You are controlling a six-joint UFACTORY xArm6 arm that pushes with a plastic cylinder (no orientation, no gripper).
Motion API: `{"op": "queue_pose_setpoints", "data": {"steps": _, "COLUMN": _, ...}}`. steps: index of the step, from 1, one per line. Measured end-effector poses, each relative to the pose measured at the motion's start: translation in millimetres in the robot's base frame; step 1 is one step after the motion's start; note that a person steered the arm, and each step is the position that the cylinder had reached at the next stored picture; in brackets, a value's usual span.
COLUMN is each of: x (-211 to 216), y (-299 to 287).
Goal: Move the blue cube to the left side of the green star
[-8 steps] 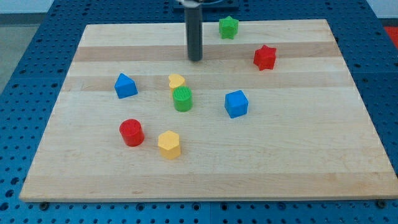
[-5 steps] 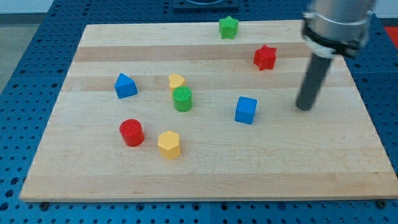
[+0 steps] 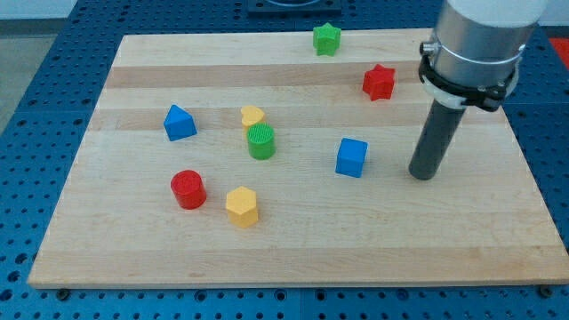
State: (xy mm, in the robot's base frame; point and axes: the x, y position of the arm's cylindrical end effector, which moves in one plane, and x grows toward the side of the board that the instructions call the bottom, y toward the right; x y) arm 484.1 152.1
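Note:
The blue cube sits right of the board's middle. The green star lies at the view's top edge of the board, well above the cube. My tip rests on the board to the right of the blue cube, a short gap away, not touching it. The dark rod rises from it to a grey collar at the view's upper right.
A red star lies above and right of the cube. A yellow heart, a green cylinder, a blue house-shaped block, a red cylinder and a yellow hexagonal block lie to the left.
My tip went from the top centre to the cube's right side, then moved slightly down and left. The blue cube has shifted a little right and down from its first position.

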Motion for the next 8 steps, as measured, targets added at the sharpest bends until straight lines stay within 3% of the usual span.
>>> {"op": "queue_pose_setpoints", "data": {"steps": 2, "x": 3.0, "y": -64.6}}
{"op": "queue_pose_setpoints", "data": {"steps": 4, "x": -29.7, "y": -79.5}}
{"op": "queue_pose_setpoints", "data": {"steps": 6, "x": 20.6, "y": -90.2}}
{"op": "queue_pose_setpoints", "data": {"steps": 8, "x": -0.2, "y": -124.0}}
